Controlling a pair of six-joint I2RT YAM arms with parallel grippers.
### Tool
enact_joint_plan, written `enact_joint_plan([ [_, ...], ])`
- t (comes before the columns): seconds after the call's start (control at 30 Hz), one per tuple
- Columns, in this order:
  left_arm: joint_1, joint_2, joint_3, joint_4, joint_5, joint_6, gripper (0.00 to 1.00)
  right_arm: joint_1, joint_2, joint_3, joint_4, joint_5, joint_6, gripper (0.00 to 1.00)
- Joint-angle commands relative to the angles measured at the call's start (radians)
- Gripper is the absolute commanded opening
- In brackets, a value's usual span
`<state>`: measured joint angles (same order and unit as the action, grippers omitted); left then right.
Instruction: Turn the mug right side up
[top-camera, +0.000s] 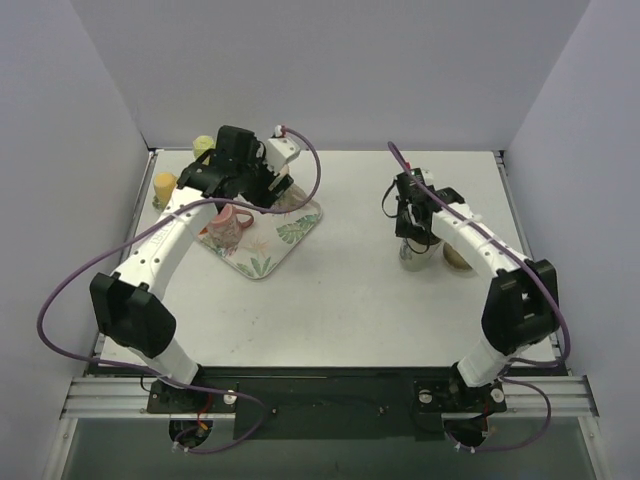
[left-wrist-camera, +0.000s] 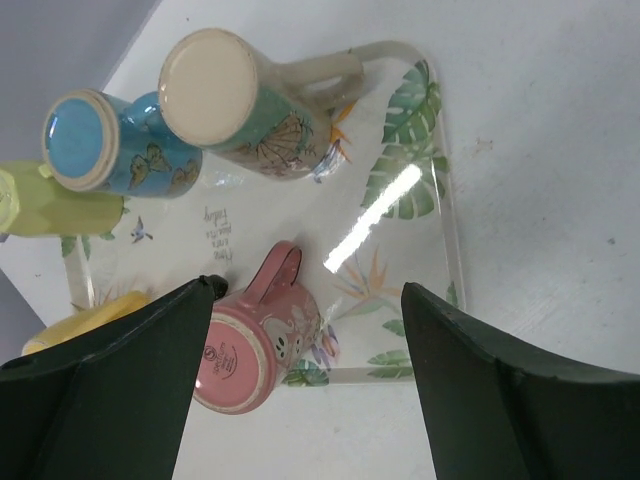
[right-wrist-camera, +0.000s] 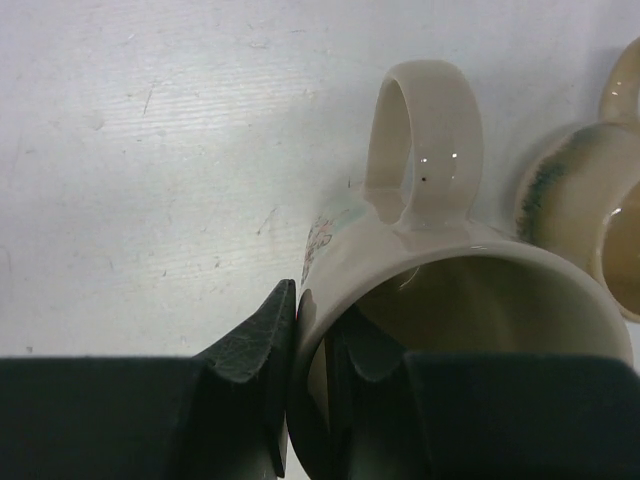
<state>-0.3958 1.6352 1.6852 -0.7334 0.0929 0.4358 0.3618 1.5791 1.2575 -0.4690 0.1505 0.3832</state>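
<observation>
Nearest the arm bases, on the right half of the tabletop (top-camera: 360, 300), the right gripper (right-wrist-camera: 315, 340) is clamped on the rim of a cream mug (right-wrist-camera: 470, 300) – one finger outside the wall, the other inside the mouth. The mug is held just above the tabletop mouth up, its handle pointing away from the gripper. Just to its right sits a beige vessel (right-wrist-camera: 575, 195) with a greenish band; whether the two touch I cannot tell.

Further back on the left lies a clear tray (left-wrist-camera: 452, 250) printed with green leaves. The left gripper (left-wrist-camera: 312, 290) hangs above it with its fingers spread wide, holding nothing. Below them, near one edge of the tray, a pink mug (left-wrist-camera: 255, 345) stands upside down, its stamped base facing up.

Beyond that – toward the tray's far side – a teal mug (left-wrist-camera: 250, 105) and a blue mug (left-wrist-camera: 115, 145) stand side by side, both bottom up. A yellow-green cup (left-wrist-camera: 40, 205) sits by the tray's left edge, and a yellow cup (left-wrist-camera: 90, 320) shows partly behind one gripper finger.
</observation>
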Motion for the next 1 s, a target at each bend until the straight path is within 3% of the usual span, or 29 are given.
enact_joint_plan([
  [0.0,-0.014,-0.044,-0.085,0.068,-0.084,0.144,0.86,-0.04,0.094,0.146,-0.037,0.049,-0.001,0.0],
  [0.17,-0.014,-0.035,-0.153,0.055,-0.131,0.308,0.86,-0.055,0.173,0.195,-0.057,0.054,-0.009,0.02],
  [0.4,-0.014,0.041,-0.223,0.074,-0.205,0.524,0.82,-0.066,0.191,0.201,-0.083,0.024,-0.024,0.47],
  [0.43,-0.012,0.076,-0.219,0.094,-0.244,0.553,0.83,-0.064,0.173,0.204,-0.091,0.021,-0.03,0.5],
  [0.57,-0.009,0.239,-0.096,0.065,-0.358,0.567,0.8,-0.044,0.092,0.221,-0.109,0.02,-0.058,0.67],
  [0.67,0.003,0.359,0.04,-0.009,-0.358,0.555,0.79,-0.032,0.038,0.229,-0.134,0.026,-0.075,0.81],
  [0.97,0.046,0.5,0.175,-0.142,-0.361,0.567,0.79,0.003,-0.112,0.168,-0.137,0.073,-0.089,0.82],
])
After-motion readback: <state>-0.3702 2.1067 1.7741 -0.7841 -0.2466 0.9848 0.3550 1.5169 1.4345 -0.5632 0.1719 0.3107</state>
